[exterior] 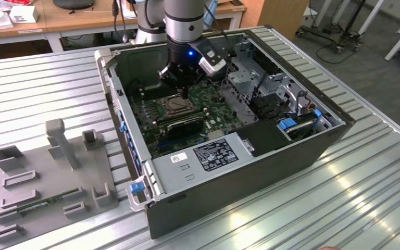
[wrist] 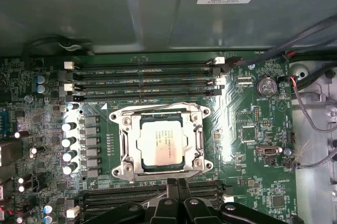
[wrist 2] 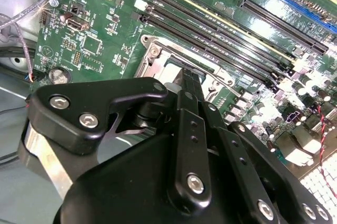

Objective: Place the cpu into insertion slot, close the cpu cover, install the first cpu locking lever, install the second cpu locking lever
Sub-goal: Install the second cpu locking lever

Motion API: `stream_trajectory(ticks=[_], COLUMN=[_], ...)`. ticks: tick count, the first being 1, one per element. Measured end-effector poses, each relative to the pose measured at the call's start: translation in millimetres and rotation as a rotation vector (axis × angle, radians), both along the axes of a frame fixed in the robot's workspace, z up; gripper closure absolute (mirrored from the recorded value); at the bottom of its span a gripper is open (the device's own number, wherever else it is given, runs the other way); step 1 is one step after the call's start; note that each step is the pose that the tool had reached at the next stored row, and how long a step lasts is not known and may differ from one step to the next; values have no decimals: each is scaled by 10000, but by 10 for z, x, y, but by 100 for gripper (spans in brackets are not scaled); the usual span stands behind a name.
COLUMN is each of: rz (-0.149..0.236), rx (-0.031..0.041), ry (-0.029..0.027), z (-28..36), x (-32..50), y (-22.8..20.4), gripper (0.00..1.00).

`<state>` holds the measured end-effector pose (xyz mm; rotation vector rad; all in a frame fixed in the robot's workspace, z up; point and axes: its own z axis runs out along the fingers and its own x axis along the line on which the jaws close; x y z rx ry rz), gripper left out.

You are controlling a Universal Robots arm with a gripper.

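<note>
In the exterior view, at the exterior view's left, a grey fixture tray with upright blocks lies on the ribbed metal table; a narrow green board rests in one of its grooves. More to the right stands the open computer case, lying on its side, with the green motherboard inside. The arm reaches down into the case, and the gripper hangs just above the insertion slot. A blue light glows on the wrist above it.

In the first wrist view the insertion slot sits between two groups of long black memory slots. The cpu is lying flat inside the slot, its pale metal face up. The cpu cover appears closed down around it, so that the chip shows through the square window. A row of small silver capacitors stands beside the slot, and a round coin battery is further to the side. The gripper is near the edge of the slot, and its two fingers seem pressed together with nothing between them.

In the second wrist view the gripper points at the metal frame of the insertion slot, very close to it; if it touches, I cannot tell
</note>
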<state>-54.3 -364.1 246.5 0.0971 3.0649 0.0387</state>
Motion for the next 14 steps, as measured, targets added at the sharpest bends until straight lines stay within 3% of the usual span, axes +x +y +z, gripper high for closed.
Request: stream_trajectory(ticks=[7, 14], rz=[0, 0], rx=[0, 0], ry=[0, 0], z=[-4, -6], x=[-88, -186], y=[-7, -53], gripper=[89, 89])
